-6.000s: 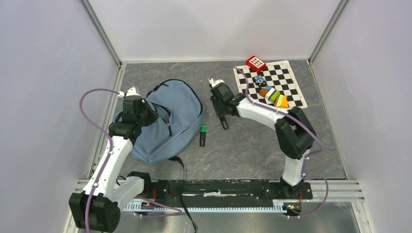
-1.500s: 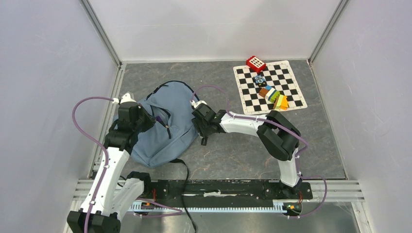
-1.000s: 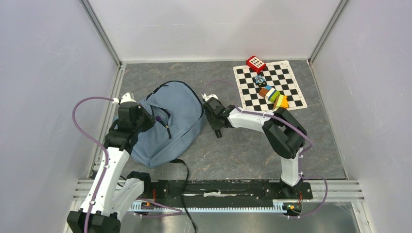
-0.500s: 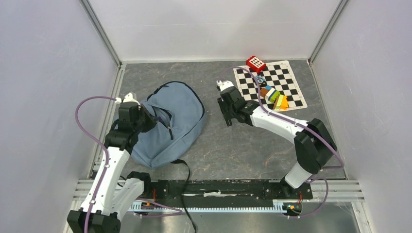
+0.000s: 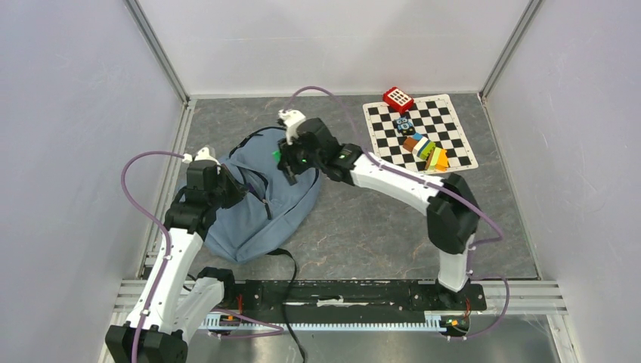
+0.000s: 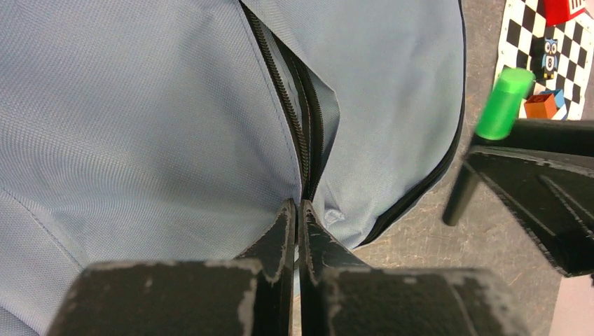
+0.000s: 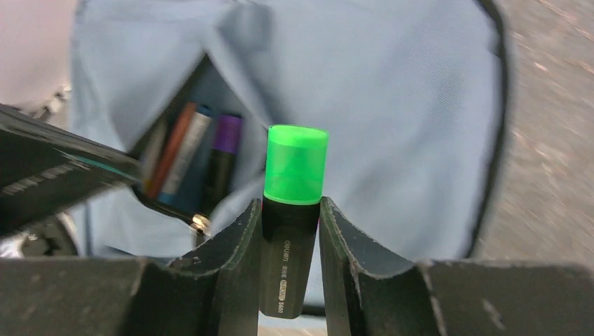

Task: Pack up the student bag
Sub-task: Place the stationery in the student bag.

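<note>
You have your left gripper [image 6: 298, 210] pinched narrow on the student bag [image 5: 261, 204], its fingertips clamped on the fabric at the near end of the black zipper [image 6: 288, 115]. The pocket mouth gapes just beyond them. The bag lies flat on the left half of the grey table [image 5: 363, 227], with its left edge close to the left wall rail. A black strap [image 5: 281, 252] trails from it toward the near rail. Your right gripper [image 7: 291, 204] has its fingers closed on a highlighter [image 7: 296, 164], gripping the black body, with the green cap sticking out past the tips. It hangs over the far right part of the bag, just beside the pocket opening. In the right wrist view the opening sits to the left of the cap, with several pens [image 7: 189, 150] lying inside, and your left fingers border it on that side. Right of the bag's curved edge you have a broad stretch of table before the chequered mat [image 5: 457, 128] in the far right corner. A red block [image 5: 397, 99] and a cluster of coloured blocks [image 5: 423, 147] sit on the mat. The right forearm spans that stretch above the surface.
</note>
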### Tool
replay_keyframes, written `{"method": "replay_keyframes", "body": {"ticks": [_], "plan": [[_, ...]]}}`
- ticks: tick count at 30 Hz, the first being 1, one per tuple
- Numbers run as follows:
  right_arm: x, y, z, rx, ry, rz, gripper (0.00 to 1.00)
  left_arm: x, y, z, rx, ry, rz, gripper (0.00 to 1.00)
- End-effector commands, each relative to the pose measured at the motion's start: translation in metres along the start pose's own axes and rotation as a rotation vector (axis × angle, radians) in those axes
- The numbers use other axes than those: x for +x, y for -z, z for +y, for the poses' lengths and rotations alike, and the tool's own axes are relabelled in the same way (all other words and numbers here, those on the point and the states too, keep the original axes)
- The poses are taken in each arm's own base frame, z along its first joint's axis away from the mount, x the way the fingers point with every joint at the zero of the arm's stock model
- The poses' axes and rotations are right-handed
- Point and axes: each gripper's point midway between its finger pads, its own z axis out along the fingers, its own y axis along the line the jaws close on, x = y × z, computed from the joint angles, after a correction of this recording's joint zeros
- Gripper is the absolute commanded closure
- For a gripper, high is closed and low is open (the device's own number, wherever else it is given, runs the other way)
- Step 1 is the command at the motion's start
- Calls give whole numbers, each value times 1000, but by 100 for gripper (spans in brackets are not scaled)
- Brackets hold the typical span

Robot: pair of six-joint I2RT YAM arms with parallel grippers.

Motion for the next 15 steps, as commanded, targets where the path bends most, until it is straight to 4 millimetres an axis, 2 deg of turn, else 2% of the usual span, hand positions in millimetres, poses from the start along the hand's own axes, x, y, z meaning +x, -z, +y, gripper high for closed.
{"method": "replay_keyframes", "body": {"ticks": [1,6,10,15], "plan": [[-40,-29,53,-177,10,-92,100,11,3,-1,9,22,48,98],[-47,-68,76,-258,-12,-116,100,11,1,1,-7,52,47,98],[-33,-88,91,-299,-20,-101,100,10,1,-1,-3,62,42,98],[-9,-99,113,-359,-3,-50,100,10,2,0,-8,65,35,98]]}}
